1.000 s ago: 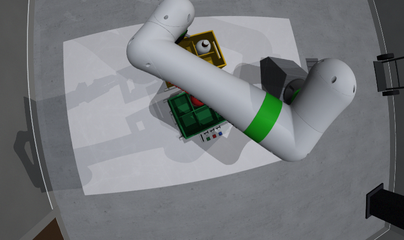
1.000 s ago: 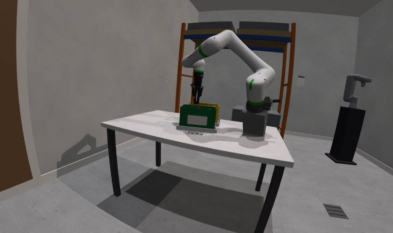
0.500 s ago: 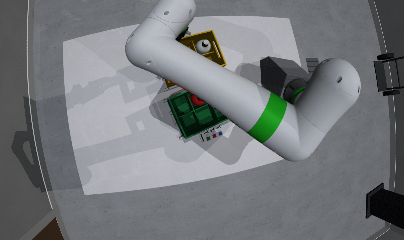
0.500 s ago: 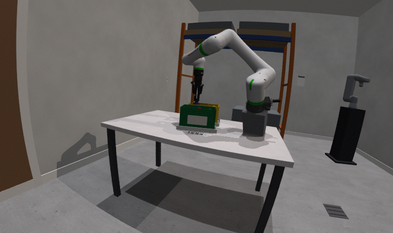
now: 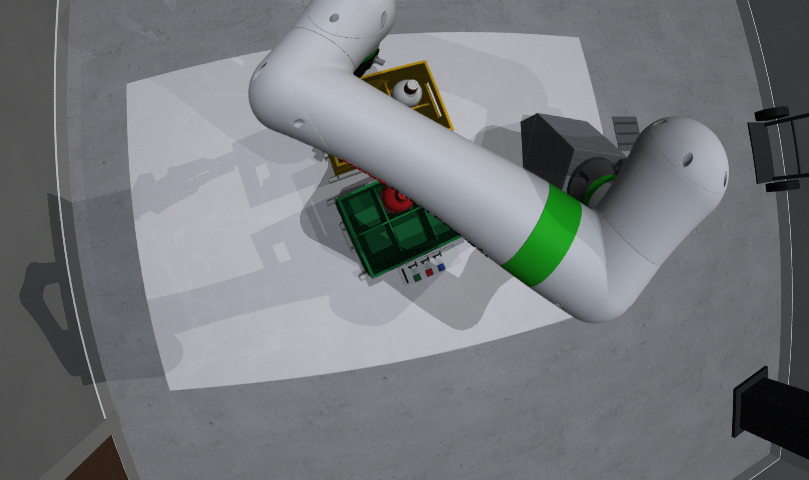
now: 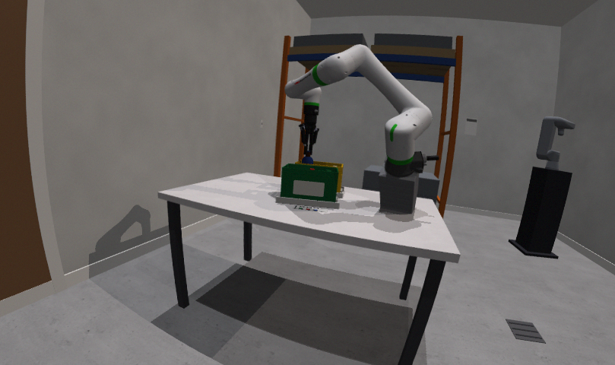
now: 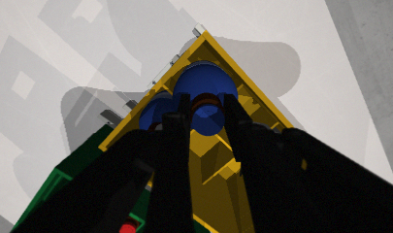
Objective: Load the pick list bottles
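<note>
My gripper (image 6: 307, 153) (image 7: 207, 108) is shut on the neck of a blue bottle (image 6: 307, 160) (image 7: 205, 78), held upright with its shoulder above the rim of the yellow crate (image 5: 446, 113) (image 6: 340, 170) (image 7: 252, 83). A second blue bottle (image 7: 156, 111) is beside it in that crate, partly behind a finger. A white bottle (image 5: 405, 96) stands there too. The green crate (image 5: 409, 231) (image 6: 286, 185) holds a red bottle (image 5: 393, 200) (image 7: 128, 228); its far right part is hidden by the arm. The pick list (image 5: 421, 268) (image 6: 306, 208) shows green, red and blue squares, each with a small mark resembling 1.
The crates stand close together, the green one nearer the exterior camera. The forearm (image 5: 432, 148) passes over both and hides parts of them in the top view. The grey robot base (image 5: 554, 142) (image 6: 397, 192) stands on the table (image 5: 235, 344) (image 6: 220, 205), to the right of the crates.
</note>
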`<action>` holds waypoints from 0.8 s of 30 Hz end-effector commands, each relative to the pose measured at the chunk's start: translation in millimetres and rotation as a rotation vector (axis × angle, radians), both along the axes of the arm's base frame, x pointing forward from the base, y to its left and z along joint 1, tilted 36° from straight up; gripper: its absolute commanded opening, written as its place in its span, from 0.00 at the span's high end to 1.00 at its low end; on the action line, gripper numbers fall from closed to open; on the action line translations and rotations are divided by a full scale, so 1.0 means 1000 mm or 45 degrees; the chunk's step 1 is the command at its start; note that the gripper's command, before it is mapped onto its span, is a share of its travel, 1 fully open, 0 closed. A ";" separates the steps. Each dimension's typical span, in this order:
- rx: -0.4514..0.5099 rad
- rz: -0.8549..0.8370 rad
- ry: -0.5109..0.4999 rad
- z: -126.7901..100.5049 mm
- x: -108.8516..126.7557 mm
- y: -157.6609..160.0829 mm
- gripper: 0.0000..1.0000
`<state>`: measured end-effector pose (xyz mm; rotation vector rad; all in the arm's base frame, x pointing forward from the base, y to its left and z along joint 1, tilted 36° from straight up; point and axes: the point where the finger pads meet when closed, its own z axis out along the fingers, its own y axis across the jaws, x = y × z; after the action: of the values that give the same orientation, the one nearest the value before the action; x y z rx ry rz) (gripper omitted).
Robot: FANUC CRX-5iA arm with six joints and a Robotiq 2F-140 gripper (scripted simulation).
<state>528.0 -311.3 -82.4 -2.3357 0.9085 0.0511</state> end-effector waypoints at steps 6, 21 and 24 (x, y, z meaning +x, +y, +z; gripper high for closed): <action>-0.002 -0.001 -0.001 0.008 -0.002 -0.006 0.90; -0.002 -0.001 -0.001 0.025 -0.005 -0.018 0.90; -0.002 -0.001 -0.001 0.030 -0.006 -0.021 0.90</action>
<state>522.1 -330.2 -55.5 -2.3357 0.9085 0.0511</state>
